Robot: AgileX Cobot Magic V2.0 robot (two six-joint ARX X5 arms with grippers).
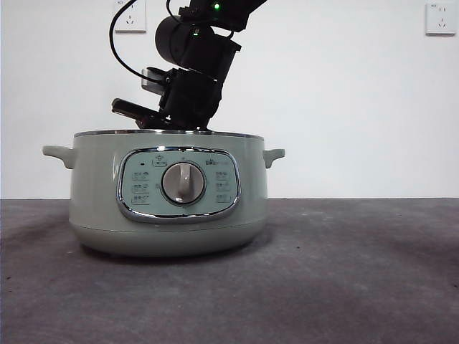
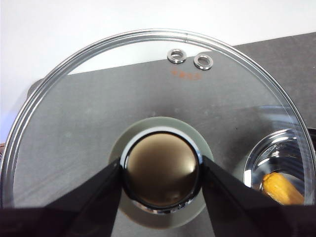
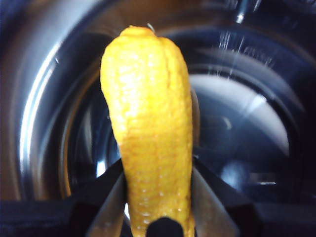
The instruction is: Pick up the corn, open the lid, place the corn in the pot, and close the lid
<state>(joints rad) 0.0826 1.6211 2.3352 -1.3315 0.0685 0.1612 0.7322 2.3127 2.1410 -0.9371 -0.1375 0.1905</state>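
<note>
Held in the right gripper (image 3: 158,197), jaws clenched on its sides: the corn (image 3: 148,133), bumpy yellow-orange, tapered at the tip, down inside the pot (image 1: 168,197) with its shiny steel interior and sage-green shell. Gripped by its round knob in the left gripper (image 2: 160,182): the lid (image 2: 98,113), clear glass, steel-rimmed, off the pot.

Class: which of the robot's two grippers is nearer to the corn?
Right. The right gripper is clamped on the corn inside the pot; the left gripper holds the lid off to the side.
</note>
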